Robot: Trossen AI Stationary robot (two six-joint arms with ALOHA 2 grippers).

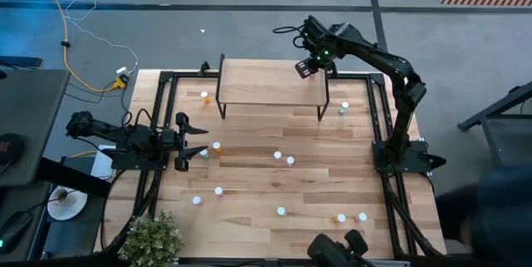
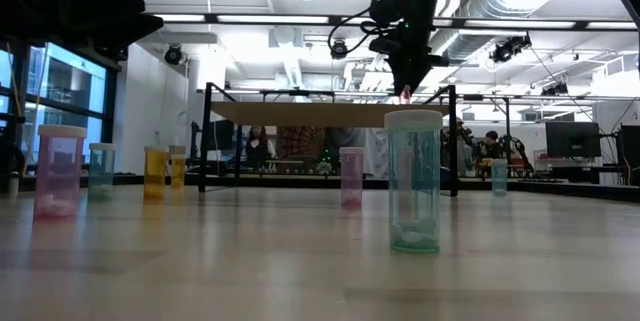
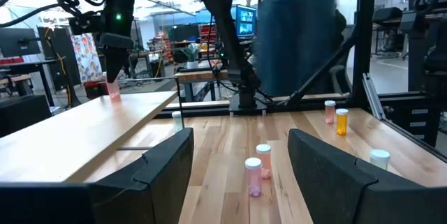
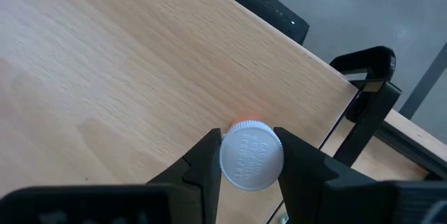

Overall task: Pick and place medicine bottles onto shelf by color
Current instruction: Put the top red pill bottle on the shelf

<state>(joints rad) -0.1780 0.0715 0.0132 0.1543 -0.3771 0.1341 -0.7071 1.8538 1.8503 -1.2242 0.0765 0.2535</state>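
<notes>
The shelf (image 1: 270, 84), a light-wood platform on black legs, stands at the table's far middle. My right gripper (image 1: 304, 68) hangs over its far right corner, pointing steeply down, shut on a white-capped bottle with a reddish body (image 4: 251, 155). In the left wrist view that bottle (image 3: 113, 90) is at the shelf top (image 3: 70, 140); I cannot tell whether it rests on it. Several bottles stand upright on the tabletop, among them an orange one (image 1: 204, 96) and a teal one (image 1: 345, 106). My left gripper (image 1: 195, 138) waits open and level at the table's left side. My right gripper pinches the bottle's white cap (image 4: 241, 172) between its two fingers, one finger (image 4: 206, 158) on each side of the cap's rim. The fingers come from above, slanting steeply down. The bottle stays upright below them, over the shelf's corner (image 4: 328, 91).
Loose bottles are scattered over the tabletop: two at the middle (image 1: 283, 158), two near the left (image 1: 208, 195), several by the near edge (image 1: 351, 216). Two bottles (image 3: 258, 165) stand just ahead of my left gripper (image 3: 241, 140). A potted plant (image 1: 151, 238) sits at the near left corner.
</notes>
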